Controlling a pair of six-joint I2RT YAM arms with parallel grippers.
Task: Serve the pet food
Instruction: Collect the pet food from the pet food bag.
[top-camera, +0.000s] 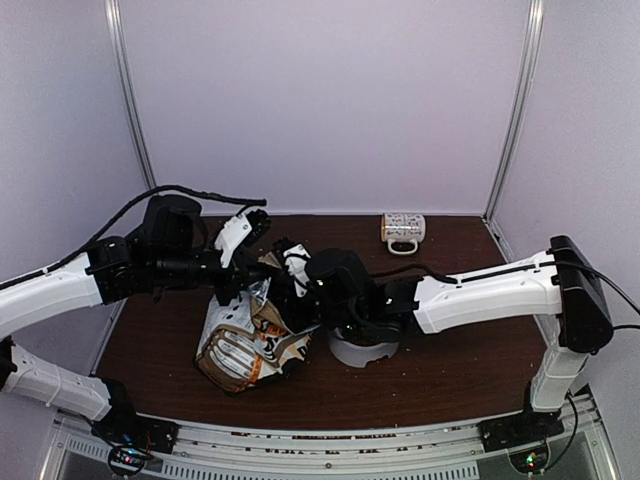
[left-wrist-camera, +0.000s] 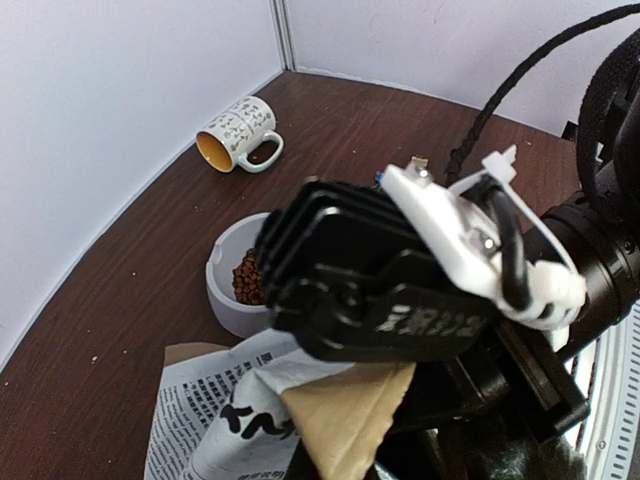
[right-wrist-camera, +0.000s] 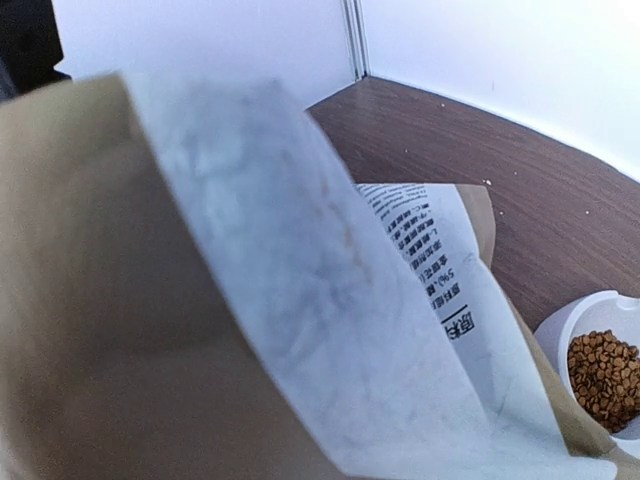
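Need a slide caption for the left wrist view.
Grey bowl holding kibble, a printed mug on its side behind it, paper bag in the foreground.

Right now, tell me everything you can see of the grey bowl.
The grey bowl looks like smooth matte plastic, thick-walled, with a notch in its rim. It stands upright on the brown table beside the paper bag, a mug lying on its side farther back. Reddish-brown kibble lies in the one compartment that shows; the rest is hidden. The bag's printed edge overlaps its near side; whether they touch, I cannot tell.
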